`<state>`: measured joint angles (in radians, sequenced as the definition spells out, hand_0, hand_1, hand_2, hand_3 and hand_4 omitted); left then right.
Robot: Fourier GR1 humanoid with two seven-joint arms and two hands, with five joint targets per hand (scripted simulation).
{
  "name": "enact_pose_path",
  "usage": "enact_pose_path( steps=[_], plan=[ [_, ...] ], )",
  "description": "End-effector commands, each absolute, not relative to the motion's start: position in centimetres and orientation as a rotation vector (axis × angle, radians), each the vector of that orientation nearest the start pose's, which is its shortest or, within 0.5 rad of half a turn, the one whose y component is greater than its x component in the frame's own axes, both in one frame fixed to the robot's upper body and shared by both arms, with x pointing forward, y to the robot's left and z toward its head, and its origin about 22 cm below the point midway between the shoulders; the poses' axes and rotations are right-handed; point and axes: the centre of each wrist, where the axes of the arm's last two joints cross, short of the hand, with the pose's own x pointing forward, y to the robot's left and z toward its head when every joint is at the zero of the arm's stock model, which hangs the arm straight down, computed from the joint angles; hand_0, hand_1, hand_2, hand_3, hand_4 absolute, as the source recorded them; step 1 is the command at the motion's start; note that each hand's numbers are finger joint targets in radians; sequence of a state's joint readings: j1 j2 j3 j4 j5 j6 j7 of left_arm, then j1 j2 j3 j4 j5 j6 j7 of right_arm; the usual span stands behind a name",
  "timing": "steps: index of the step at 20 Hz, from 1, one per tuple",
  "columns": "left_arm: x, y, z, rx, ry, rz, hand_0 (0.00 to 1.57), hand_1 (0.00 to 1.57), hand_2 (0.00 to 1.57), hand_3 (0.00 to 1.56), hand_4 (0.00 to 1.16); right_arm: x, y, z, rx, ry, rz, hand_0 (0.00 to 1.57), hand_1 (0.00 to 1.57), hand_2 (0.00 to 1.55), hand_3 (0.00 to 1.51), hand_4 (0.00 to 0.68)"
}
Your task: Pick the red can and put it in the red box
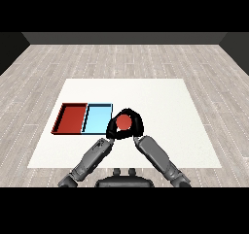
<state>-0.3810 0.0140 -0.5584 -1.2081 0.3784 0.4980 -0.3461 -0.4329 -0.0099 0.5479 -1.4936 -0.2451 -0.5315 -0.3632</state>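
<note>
Red can [124, 123] sits clasped in the right hand [137, 126], fingers curled round it, just right of the light blue tray [97, 119]. Red tray [70, 118] lies further left (carry looks pending). Left hand [111, 130]: fingers can't tell.

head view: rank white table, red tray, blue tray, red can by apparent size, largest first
1. white table
2-3. red tray and light blue tray: look alike, no ranking
4. red can: smallest. Only its top shows, right hand curled round it, and it sits nearer the camera.
</note>
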Motion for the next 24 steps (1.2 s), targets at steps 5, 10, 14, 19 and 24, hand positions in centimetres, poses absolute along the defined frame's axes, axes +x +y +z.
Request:
enact_pose_path(
  steps=[5,10,14,19,24],
  plan=[
    [29.6,7.0,0.0,-0.155,-1.749,0.003,1.57,1.57,1.56,1.48,1.12,26.1,-4.1,8.2,0.347,-2.091,0.007,1.48,1.48,1.44,1.39,0.644],
    [29.2,7.4,0.2,-0.159,-1.851,0.063,1.57,1.57,1.56,1.48,1.14,28.4,-5.7,8.0,0.367,-2.086,-0.009,1.49,1.49,1.44,1.39,0.637],
    [28.2,7.3,0.3,-0.163,-1.895,0.085,1.57,1.57,1.57,1.51,1.15,27.1,-6.7,6.7,0.294,-2.031,0.019,0.92,0.92,0.93,0.53,0.000],
    [28.0,6.7,0.0,-0.153,-1.910,0.086,1.57,1.57,1.57,1.51,1.15,27.3,-5.6,7.5,0.266,-2.006,0.080,0.00,0.00,0.00,0.00,0.000],
    [28.1,7.9,0.8,-0.078,-1.893,0.080,1.57,1.57,1.57,1.50,1.14,26.5,-5.2,5.9,0.315,-1.975,0.069,0.00,0.00,0.00,0.00,0.000]
  ],
)
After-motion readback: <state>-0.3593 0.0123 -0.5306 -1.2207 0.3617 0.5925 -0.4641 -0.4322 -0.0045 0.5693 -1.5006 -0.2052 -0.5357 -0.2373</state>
